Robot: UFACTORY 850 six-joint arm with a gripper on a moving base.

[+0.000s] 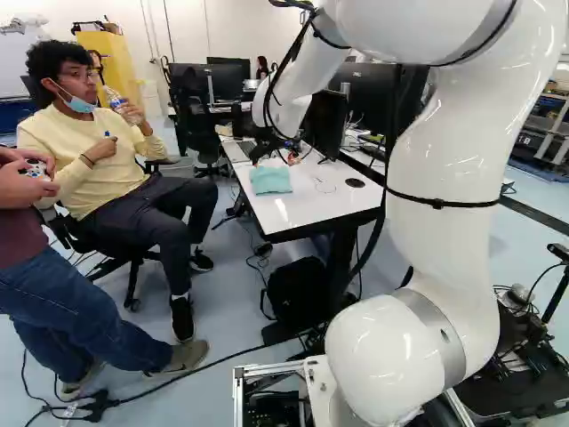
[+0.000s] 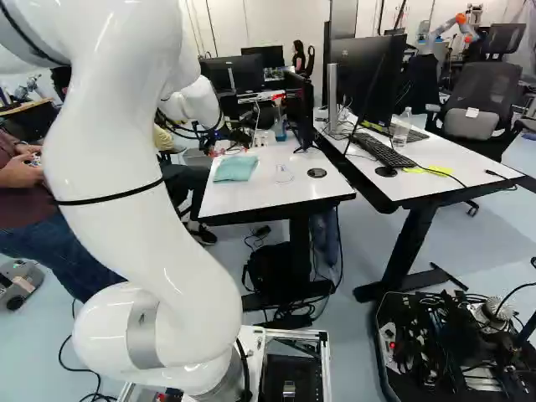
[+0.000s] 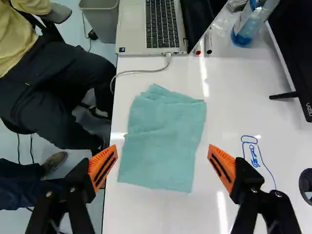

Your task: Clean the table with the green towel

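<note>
The gripper (image 1: 263, 149) hangs over the far part of the white table (image 1: 289, 213) in the left base view, small and partly hidden against dark things. In the wrist view the gripper (image 3: 162, 166) stands wide open, orange pads apart, above the green towel (image 3: 163, 139). The towel lies flat and folded on the table, nothing gripping it, with layered corners at its far end. It also shows as a teal patch (image 2: 235, 168) in the right base view. Beside it on the tabletop is a blue marker drawing (image 3: 253, 153).
Beyond the towel are a laptop (image 3: 153, 27) with a cable, markers (image 3: 208, 41) and a blue spray bottle (image 3: 248, 24). A monitor (image 2: 300, 109) stands along one table side. A seated person is close to the other side. A second desk (image 2: 419, 180) adjoins.
</note>
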